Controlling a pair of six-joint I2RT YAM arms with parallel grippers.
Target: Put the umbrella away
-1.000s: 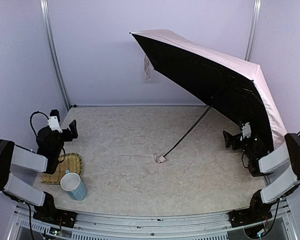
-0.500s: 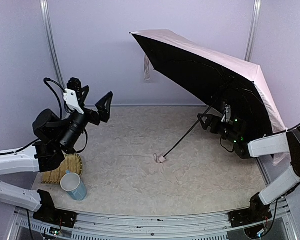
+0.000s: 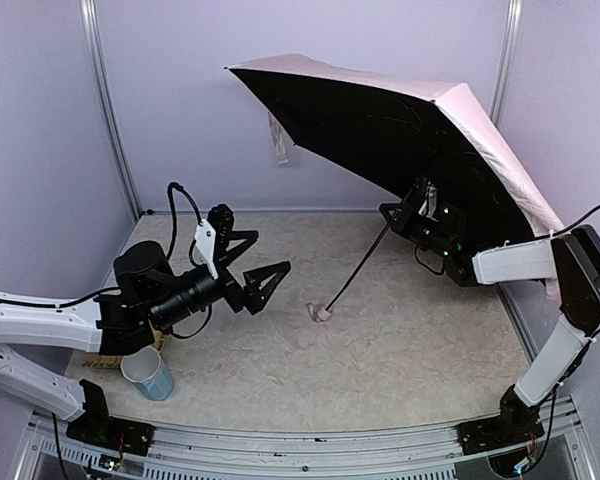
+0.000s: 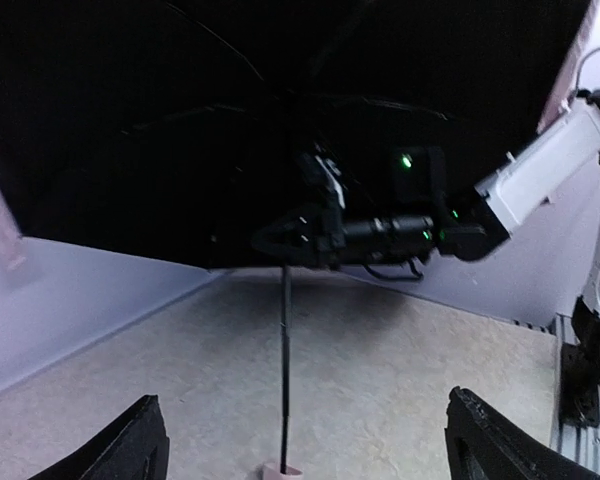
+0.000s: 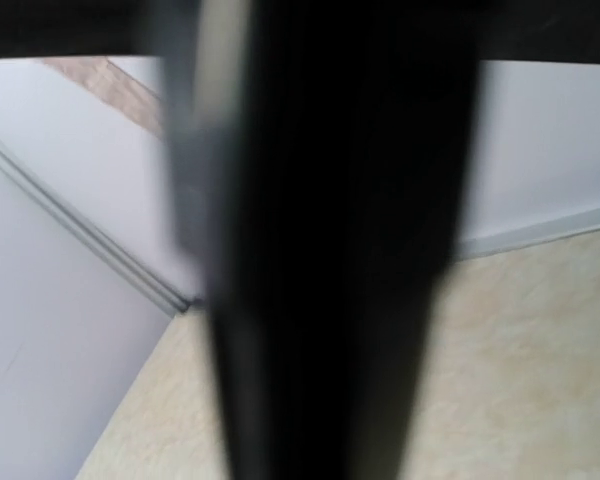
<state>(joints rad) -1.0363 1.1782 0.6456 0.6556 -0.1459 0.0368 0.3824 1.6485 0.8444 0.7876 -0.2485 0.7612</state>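
The umbrella (image 3: 400,120) stands open, pale pink outside and black inside, its canopy leaning over the back right of the table. Its thin black shaft (image 3: 360,265) slants down to the small pink handle (image 3: 323,314), which rests on the table. My right gripper (image 3: 391,214) is shut on the shaft just under the canopy, as the left wrist view shows (image 4: 283,240). The right wrist view is filled by a blurred black mass (image 5: 330,300). My left gripper (image 3: 270,250) hangs open to the left of the handle and faces the shaft (image 4: 284,360), apart from it.
A blue and white mug (image 3: 147,372) stands at the near left beside a woven mat (image 3: 108,357), which my left arm partly hides. A pink strap (image 3: 278,140) hangs from the canopy's far edge. Walls with metal posts (image 3: 110,120) close in the back and sides.
My right gripper came in from the right, reached the upper shaft and shut on it; the canopy shifted left and tipped up. My left arm swung from the far left toward the middle.
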